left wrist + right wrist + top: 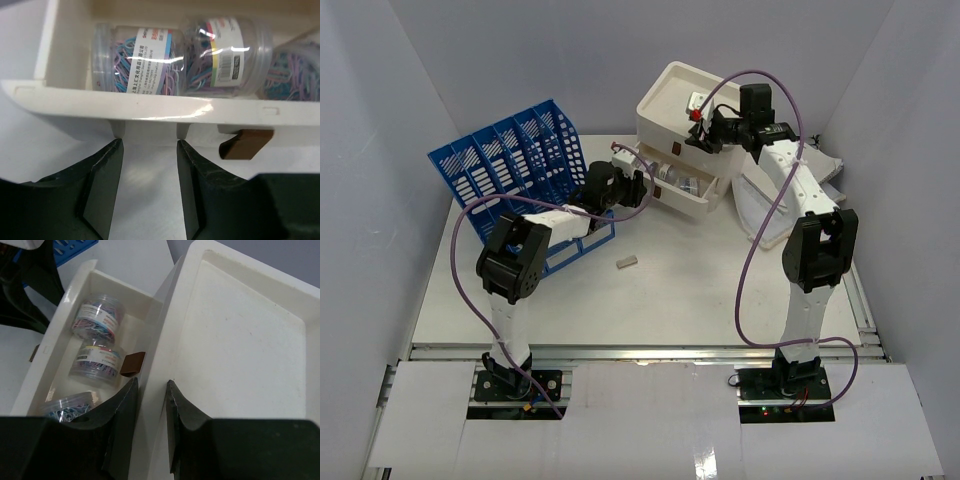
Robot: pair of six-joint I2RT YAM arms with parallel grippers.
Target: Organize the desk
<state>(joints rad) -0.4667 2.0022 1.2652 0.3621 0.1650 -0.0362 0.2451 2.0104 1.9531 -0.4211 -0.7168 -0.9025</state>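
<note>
The white desk [670,300] carries a cream drawer box [675,100] at the back, its lower drawer [688,192] pulled out. Three clear jars of coloured paper clips [132,60] [227,50] [97,360] lie in that drawer. My left gripper [642,185] [149,141] is open, its fingertips right at the drawer's front panel [150,105] with only bare desk between them. My right gripper [698,125] [150,381] sits on top of the box, shut on the front rim of its top tray [240,355], one finger outside and one inside.
A blue file rack [515,165] stands at the back left, close behind my left arm. A small grey block [627,262] lies on the desk in front of the box. White sheets [760,205] lean at the right of the box. A brown handle [247,144] sticks out below the drawer.
</note>
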